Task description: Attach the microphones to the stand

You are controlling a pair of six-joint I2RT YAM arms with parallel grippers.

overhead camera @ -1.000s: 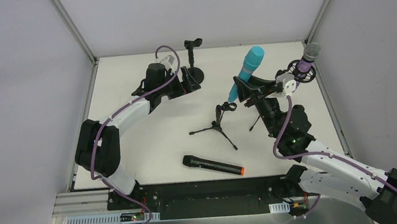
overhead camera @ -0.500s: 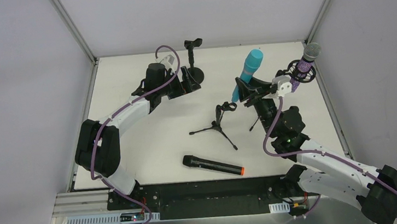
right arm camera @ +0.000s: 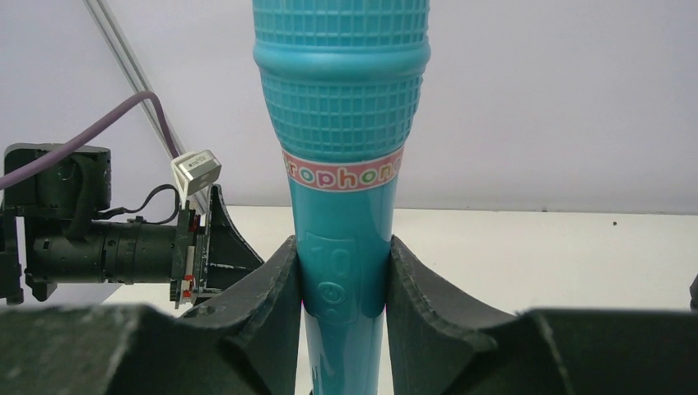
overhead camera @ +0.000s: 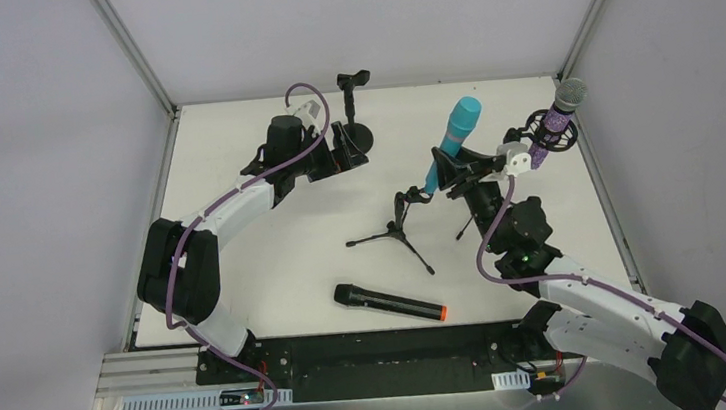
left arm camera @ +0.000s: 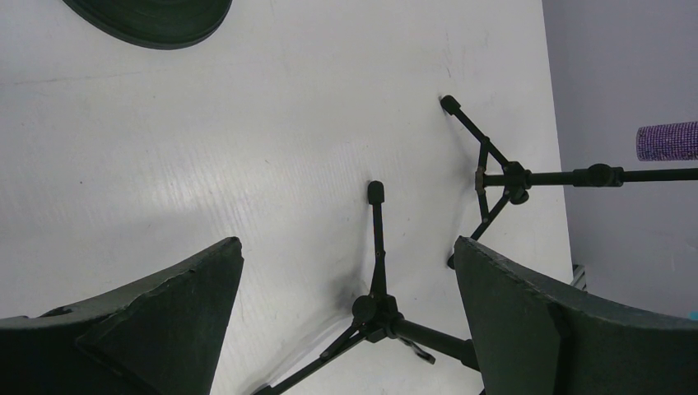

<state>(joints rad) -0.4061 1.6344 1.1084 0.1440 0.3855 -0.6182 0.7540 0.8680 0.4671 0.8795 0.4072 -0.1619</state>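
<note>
My right gripper [overhead camera: 444, 171] is shut on the turquoise microphone [overhead camera: 456, 132], gripping its lower body and holding it head-up and tilted; in the right wrist view the fingers [right arm camera: 267, 284] press both sides of the turquoise microphone [right arm camera: 342, 156]. Its lower end hangs just right of the clip of the middle tripod stand [overhead camera: 402, 223]. The purple microphone [overhead camera: 563, 107] sits in the right tripod stand [overhead camera: 545, 134]. The black microphone with the orange ring [overhead camera: 390, 303] lies on the table in front. My left gripper [overhead camera: 346, 147] is open and holds nothing, next to the round-base stand [overhead camera: 353, 103].
In the left wrist view the middle tripod's legs [left arm camera: 377, 296] lie between my open fingers, with the right tripod [left arm camera: 504, 176] and the purple microphone's end [left arm camera: 667, 141] beyond. The round base [left arm camera: 156, 10] is at the top. Grey walls close in the white table [overhead camera: 242, 247].
My right arm has moved down a little with the turquoise microphone, bringing its lower end closer to the middle tripod's clip. The left arm has not moved.
</note>
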